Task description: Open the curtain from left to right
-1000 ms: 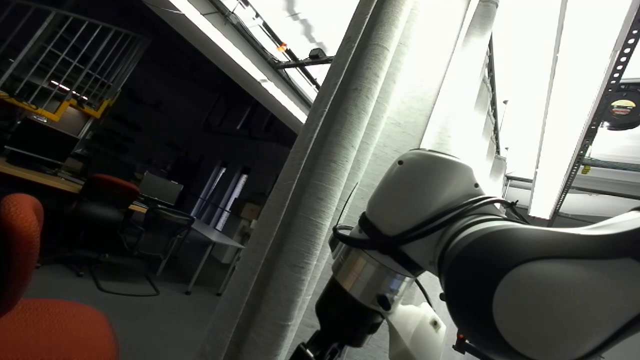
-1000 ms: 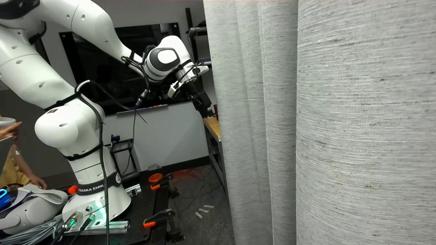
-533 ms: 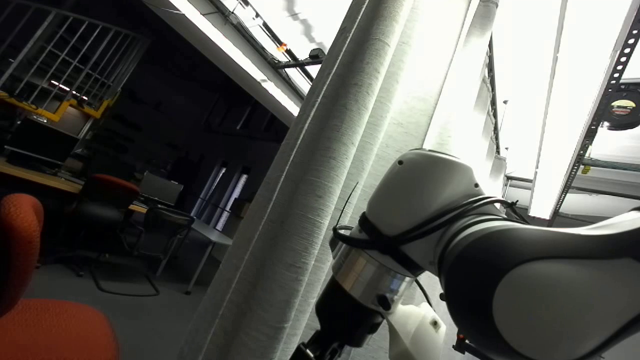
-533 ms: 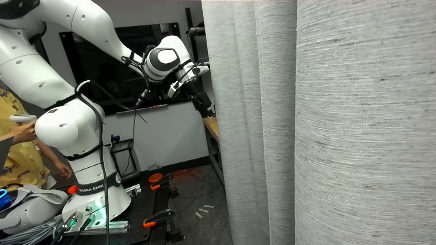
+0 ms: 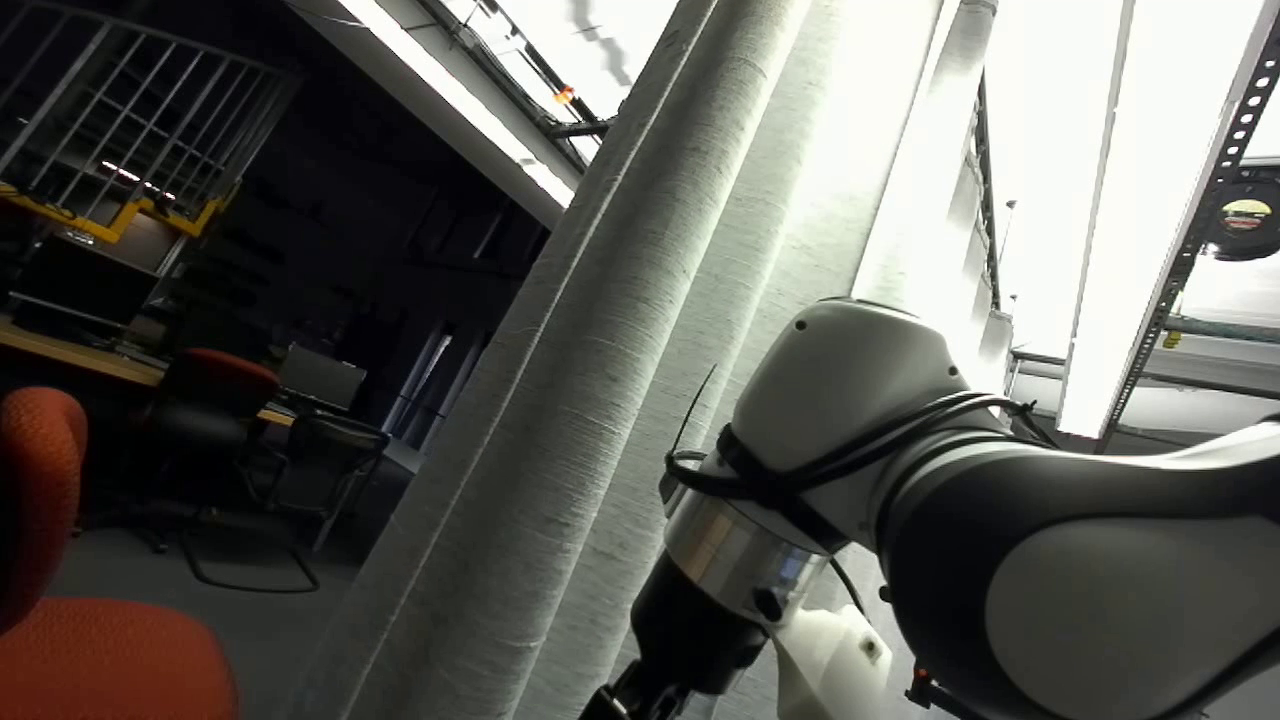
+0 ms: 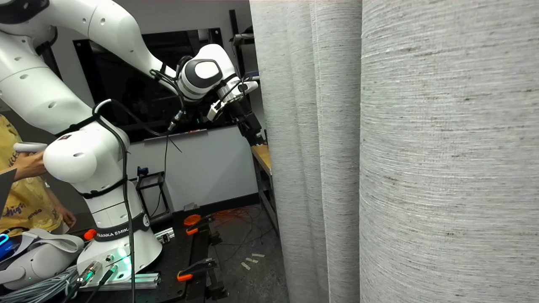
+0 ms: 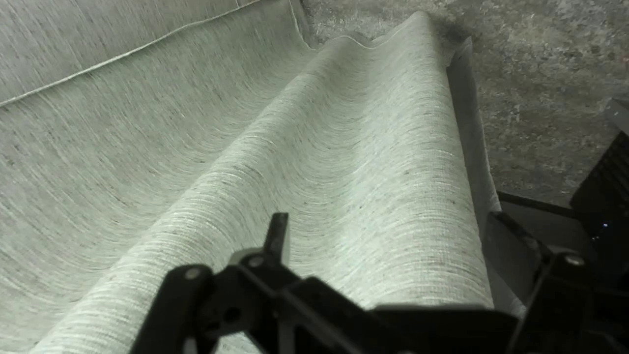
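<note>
Pale grey-white curtain (image 5: 560, 400) hangs in tall folds in both exterior views, filling the right part of an exterior view (image 6: 442, 168). In the wrist view its folds (image 7: 393, 162) run down toward my gripper (image 7: 387, 216). The jaws stand wide apart, one finger (image 7: 276, 236) in front of a fold and the opposite one by the curtain's darker right edge. Fabric shows across the gap; whether it reaches in between the fingers I cannot tell. My gripper (image 6: 254, 139) points down beside the curtain's near edge, its tips partly cut off at the bottom of an exterior view (image 5: 630, 700).
A wooden-topped table (image 6: 262, 158) stands behind the gripper. Orange-tipped clamps (image 6: 189, 274) sit on the robot's black base table (image 6: 164, 290). A person in yellow (image 6: 25, 202) is beside the base. An orange chair (image 5: 110, 660) stands beyond the curtain.
The curtain has swung left in an exterior view, covering more of the dark room, and its folds shift slightly. The person in yellow has come further into view. The arm has not visibly moved.
</note>
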